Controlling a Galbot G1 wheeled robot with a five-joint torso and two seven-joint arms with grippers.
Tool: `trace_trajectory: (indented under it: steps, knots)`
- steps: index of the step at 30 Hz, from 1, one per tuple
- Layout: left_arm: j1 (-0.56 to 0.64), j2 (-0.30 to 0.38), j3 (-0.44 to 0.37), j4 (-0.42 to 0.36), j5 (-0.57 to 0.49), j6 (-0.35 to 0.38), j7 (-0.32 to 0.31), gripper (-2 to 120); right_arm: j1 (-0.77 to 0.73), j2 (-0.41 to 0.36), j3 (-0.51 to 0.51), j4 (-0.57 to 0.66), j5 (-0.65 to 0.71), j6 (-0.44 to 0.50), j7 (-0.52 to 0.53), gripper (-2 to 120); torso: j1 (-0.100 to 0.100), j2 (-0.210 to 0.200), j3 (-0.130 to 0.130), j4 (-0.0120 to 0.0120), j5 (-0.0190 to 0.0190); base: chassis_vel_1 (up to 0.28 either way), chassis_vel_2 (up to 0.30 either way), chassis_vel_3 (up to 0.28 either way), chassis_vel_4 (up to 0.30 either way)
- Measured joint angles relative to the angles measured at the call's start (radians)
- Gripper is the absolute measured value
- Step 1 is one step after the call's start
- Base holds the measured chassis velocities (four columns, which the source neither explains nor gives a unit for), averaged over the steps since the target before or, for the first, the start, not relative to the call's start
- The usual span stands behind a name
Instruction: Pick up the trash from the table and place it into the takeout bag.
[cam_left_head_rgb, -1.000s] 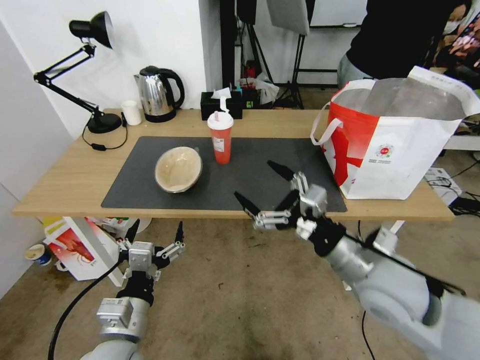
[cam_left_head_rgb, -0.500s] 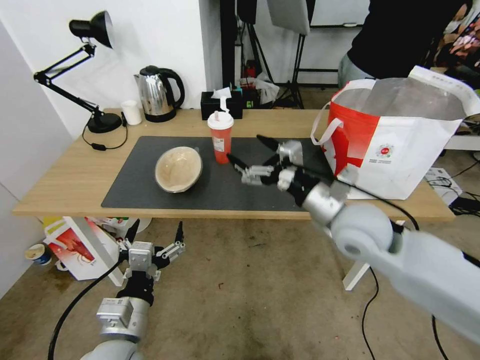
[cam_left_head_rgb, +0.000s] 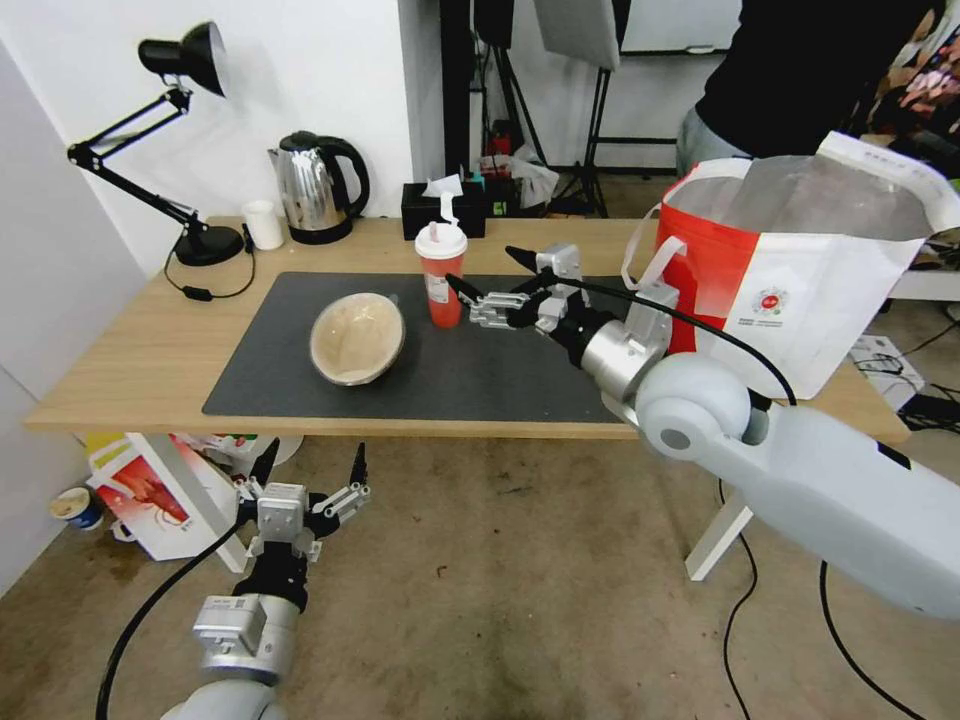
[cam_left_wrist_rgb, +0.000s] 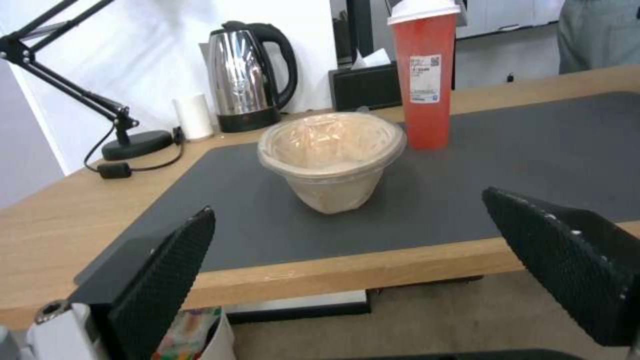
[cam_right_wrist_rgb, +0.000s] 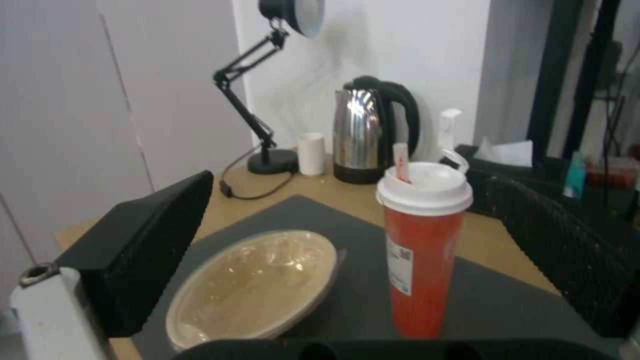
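Head view: right gripper (cam_left_head_rgb: 487, 276), jaws spread, flanks the red plastic drink cup (cam_left_head_rgb: 441, 274) at frame centre (likely lining up a grasp).

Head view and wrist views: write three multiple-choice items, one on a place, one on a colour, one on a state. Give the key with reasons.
1. Where does the tan paper bowl lie?
A. on the dark grey mat, beside the red drink cup
B. inside the takeout bag
C. on the floor under the table

2. What colour is the drink cup's lid?
A. black
B. white
C. green

3. How is the right gripper set?
A. shut on the bowl
B. shut on the cup
C. open, next to the cup

Key: 1 A, the bowl rests upright on the mat just beside the cup. 2 B, the right wrist view shows a white lid on the red cup. 3 C, its fingers stand spread on either side of the cup without clasping it. The left gripper waits open below the table edge.
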Motion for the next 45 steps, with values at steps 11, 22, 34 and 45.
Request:
trace_trajectory:
  steps: [11,22,34,45]
  knots:
    - [0.000,0.000,0.000,0.000,0.000,0.000,0.000,100,0.068,0.020,-0.026,-0.047,0.034,-0.079,0.069,100,0.000,0.000,0.000,0.0000,0.0001,0.000,0.000,0.000,0.000]
    - [0.000,0.000,0.000,0.000,0.000,0.000,0.000,100,0.118,0.083,-0.032,-0.156,0.093,-0.137,0.090,100,0.000,0.000,0.000,0.0000,0.0000,0.000,0.000,0.000,0.000]
    - [0.000,0.000,0.000,0.000,0.000,0.000,0.000,100,0.133,0.209,-0.034,-0.333,0.096,-0.156,0.084,100,0.000,0.000,0.000,0.0001,0.0000,0.000,0.000,0.000,0.000]
    - [0.000,0.000,0.000,0.000,0.000,0.000,0.000,100,0.137,0.274,-0.031,-0.424,0.068,-0.152,0.070,100,0.000,0.000,0.000,0.0001,0.0001,0.000,0.000,0.000,0.000]
